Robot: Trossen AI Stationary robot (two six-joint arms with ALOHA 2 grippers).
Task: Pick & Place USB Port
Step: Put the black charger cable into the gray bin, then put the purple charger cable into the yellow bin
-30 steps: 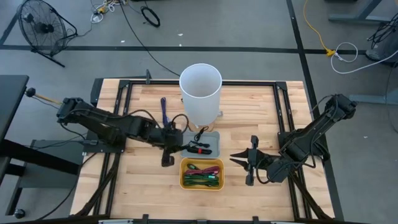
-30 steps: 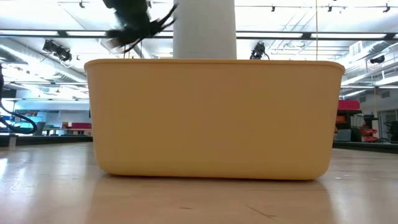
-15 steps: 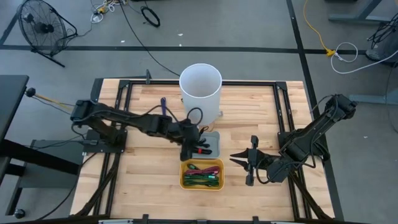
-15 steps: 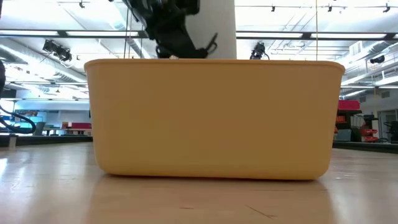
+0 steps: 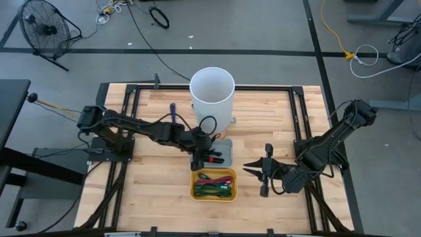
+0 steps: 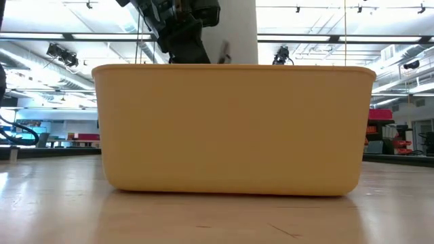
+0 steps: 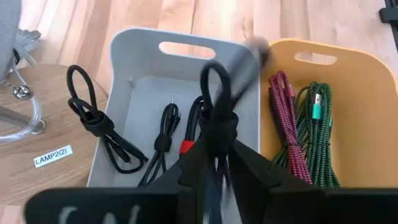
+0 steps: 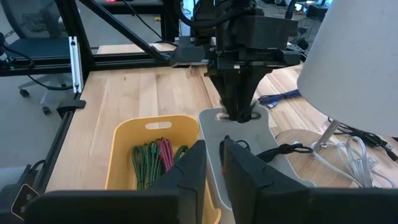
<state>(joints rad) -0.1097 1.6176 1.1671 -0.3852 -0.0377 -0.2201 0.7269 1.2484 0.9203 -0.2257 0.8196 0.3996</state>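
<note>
My left gripper (image 5: pixel 199 158) hangs over the near left part of the grey tray (image 5: pixel 227 146), fingers pointing down, just opening to let go of a bundled black cable (image 7: pixel 215 93). In the right wrist view, the left gripper (image 8: pixel 239 106) stands over the tray's (image 8: pixel 264 127) end by the handle slot. Other black cables (image 7: pixel 93 118) lie in the tray, one with a red band (image 7: pixel 187 147). The yellow bin (image 5: pixel 195 191) in front of it holds green and red cables (image 7: pixel 305 124). My right gripper (image 5: pixel 247 165) waits shut to the right of the bin, above the table. My left gripper is letting go of the black cable bundle between its two fingers (image 7: pixel 194 163) at the wrapped middle (image 7: pixel 219 124), coming from above. A loop of the cable (image 7: pixel 214 78) sticks out past the fingertips. The bundle is over the grey tray's edge beside the yellow bin.
A tall white lamp shade (image 5: pixel 212 95) stands just behind the tray on a round wooden base (image 7: pixel 37 124). A blue cable (image 5: pixel 173 115) lies on the table to its left. In the low view, the yellow bin (image 6: pixel 230 129) fills the middle. Bare wood lies left and right.
My left gripper has swung from the table left of the grey tray toward the right, carrying the black cable, and now hangs over the tray's near left part, a little lower. Over the last half second it has barely moved. The right arm has kept still.
</note>
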